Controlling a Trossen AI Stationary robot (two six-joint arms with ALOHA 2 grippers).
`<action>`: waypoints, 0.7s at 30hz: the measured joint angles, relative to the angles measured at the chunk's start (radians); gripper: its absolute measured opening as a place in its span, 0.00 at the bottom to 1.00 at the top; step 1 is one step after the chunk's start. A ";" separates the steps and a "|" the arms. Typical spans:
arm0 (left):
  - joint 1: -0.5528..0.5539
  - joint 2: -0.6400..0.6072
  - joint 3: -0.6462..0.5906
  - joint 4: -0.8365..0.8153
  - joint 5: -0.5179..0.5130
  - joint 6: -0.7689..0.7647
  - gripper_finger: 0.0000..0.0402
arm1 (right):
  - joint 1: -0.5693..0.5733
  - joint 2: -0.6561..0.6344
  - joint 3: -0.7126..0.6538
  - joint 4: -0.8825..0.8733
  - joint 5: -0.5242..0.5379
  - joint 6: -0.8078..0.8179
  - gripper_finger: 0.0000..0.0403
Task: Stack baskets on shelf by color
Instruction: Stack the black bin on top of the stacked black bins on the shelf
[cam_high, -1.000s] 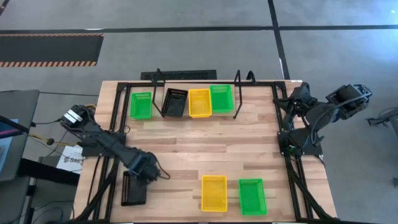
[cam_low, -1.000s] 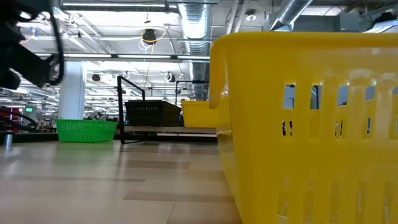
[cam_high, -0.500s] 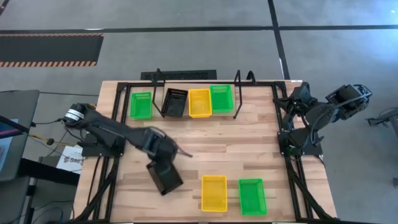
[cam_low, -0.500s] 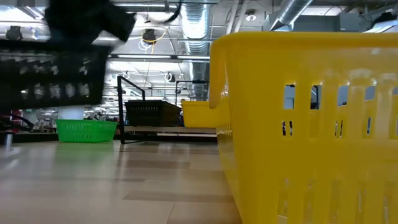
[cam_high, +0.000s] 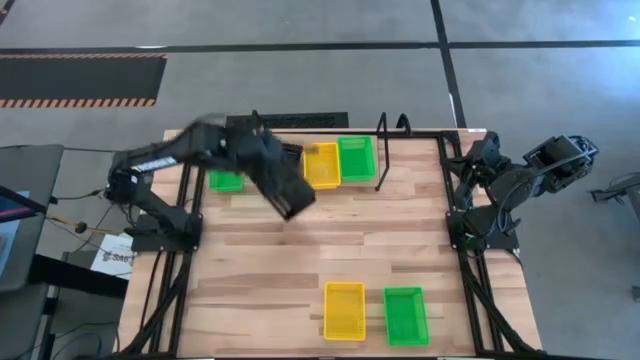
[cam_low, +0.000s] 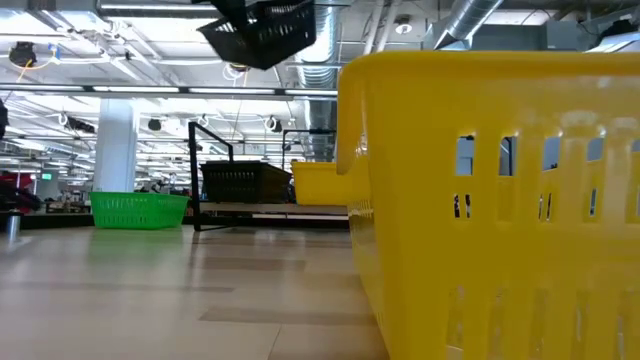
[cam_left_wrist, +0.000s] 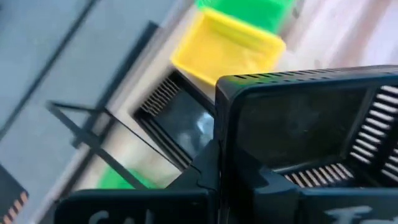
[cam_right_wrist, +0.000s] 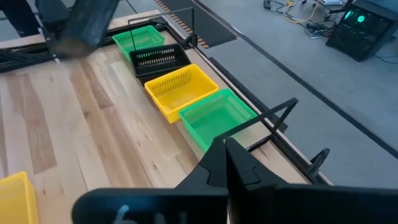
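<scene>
a second ago my left gripper (cam_high: 262, 160) was low at the near left corner of the table (cam_high: 300, 250), closing on a black basket that lay there. now that carried black basket (cam_high: 288, 188) is off the wood and high in the air, swung across toward the shelf (cam_high: 392, 172) at the far edge, and my fingers are clamped together on its rim. in the low view it hangs tilted near the top of the picture, well above the row on the shelf. in my left wrist view its dark slatted wall fills the near field, with the shelf row beyond it. on the shelf, from left to right in the high view, stand a green basket (cam_high: 226, 181), partly hidden by my arm, a shelf black basket (cam_right_wrist: 160, 59), mostly hidden under my load in the high view, a yellow basket (cam_high: 323, 165) and a second green basket (cam_high: 355, 157). near the front edge, a front yellow basket (cam_high: 344, 309) and a front green basket (cam_high: 405, 314) sit side by side, not yet moved. my right gripper (cam_right_wrist: 227, 149) is pinched shut on nothing and waits folded back at the right edge of the table. i judge the pick-up is done and the carry is nearly over: the load belongs inside the black one on the shelf, so i must level it and line it up before lowering. the tilt is the risk, since a corner could catch the rim or nudge the yellow neighbour.
</scene>
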 joint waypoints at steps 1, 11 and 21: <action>0.035 0.000 0.014 0.019 0.011 0.042 0.00 | 0.000 0.000 0.000 -0.005 0.000 0.000 0.01; 0.303 0.064 0.034 0.233 0.301 0.421 0.00 | 0.000 0.001 0.000 0.004 0.049 0.042 0.01; 0.478 0.235 0.033 0.034 0.415 0.806 0.00 | -0.053 0.045 0.000 0.003 0.120 0.188 0.01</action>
